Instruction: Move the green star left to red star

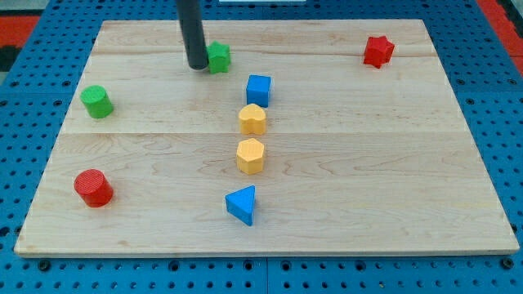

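The green star [219, 57] lies near the view's top, left of centre, on the wooden board [368, 163]. My tip [197, 65] stands right against its left side, touching or nearly touching it. The red star [378, 51] lies far off at the view's top right, with bare board between it and the green star.
A blue cube [258, 90] lies just below and right of the green star. Two yellow blocks [252, 119] [251, 155] and a blue triangle [242, 204] run down the middle. A green cylinder [96, 101] and a red cylinder [93, 187] are at the left.
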`<state>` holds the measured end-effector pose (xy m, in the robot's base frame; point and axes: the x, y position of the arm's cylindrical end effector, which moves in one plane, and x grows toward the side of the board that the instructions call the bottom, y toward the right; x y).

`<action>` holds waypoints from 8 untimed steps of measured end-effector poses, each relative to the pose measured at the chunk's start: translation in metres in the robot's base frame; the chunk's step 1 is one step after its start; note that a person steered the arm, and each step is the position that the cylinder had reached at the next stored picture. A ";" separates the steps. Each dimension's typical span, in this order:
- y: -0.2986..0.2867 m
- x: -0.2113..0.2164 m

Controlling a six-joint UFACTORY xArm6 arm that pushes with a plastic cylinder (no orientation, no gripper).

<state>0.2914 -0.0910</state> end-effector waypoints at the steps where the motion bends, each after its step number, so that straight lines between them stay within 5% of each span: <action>1: 0.014 -0.023; 8: 0.110 -0.039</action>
<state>0.2521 0.0190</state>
